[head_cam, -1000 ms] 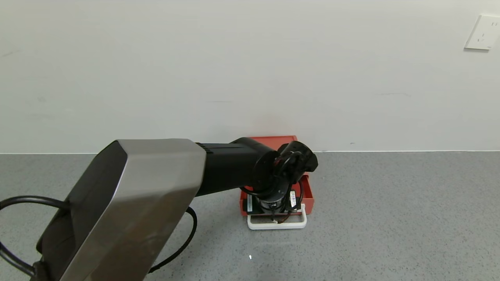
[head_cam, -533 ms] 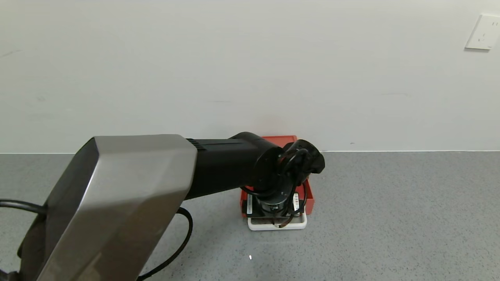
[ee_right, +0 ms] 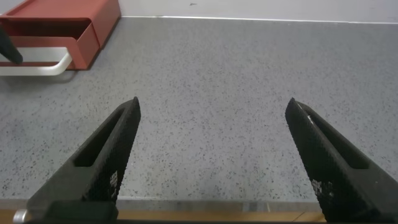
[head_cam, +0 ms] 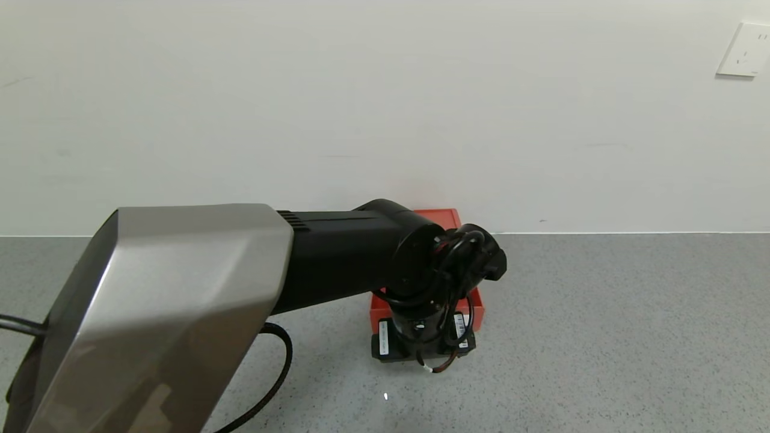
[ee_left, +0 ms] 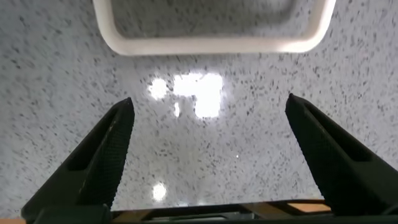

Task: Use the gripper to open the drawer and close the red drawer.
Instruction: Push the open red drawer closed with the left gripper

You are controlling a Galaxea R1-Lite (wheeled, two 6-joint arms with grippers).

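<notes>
Head view first: your left arm reaches across the grey speckled worktop [head_cam: 601,313] toward its far edge, where the red drawer [head_cam: 475,300] sits against the white wall [head_cam: 361,108]. The wrist hangs right over the drawer's front, so the white handle is hidden from here and so are the fingers. Only the back corner and both sides of the red box show past the black wrist. A black cable [head_cam: 274,373] loops on the worktop beside the arm. A white socket plate [head_cam: 745,49] sits on the wall at far right.

Left wrist view: your left pincer [ee_left: 211,162] points down at the worktop, jaws spread wide, nothing between them. Its two black fingers [ee_left: 102,162] stand well apart over bare speckled surface. The white handle [ee_left: 214,43] lies just past the fingertips, not touched. Ceiling light glares off the worktop between the handle and the fingers.

Right wrist view: your right pincer [ee_right: 214,158] points nearly level over the worktop, jaws spread wide and holding nothing, well apart from the drawer. From here the red drawer [ee_right: 68,28] sits near the far edge, tray pulled out a little from the box. The white handle [ee_right: 34,64] sticks out in front, with a black fingertip of the left pincer [ee_right: 9,50] just over it.
</notes>
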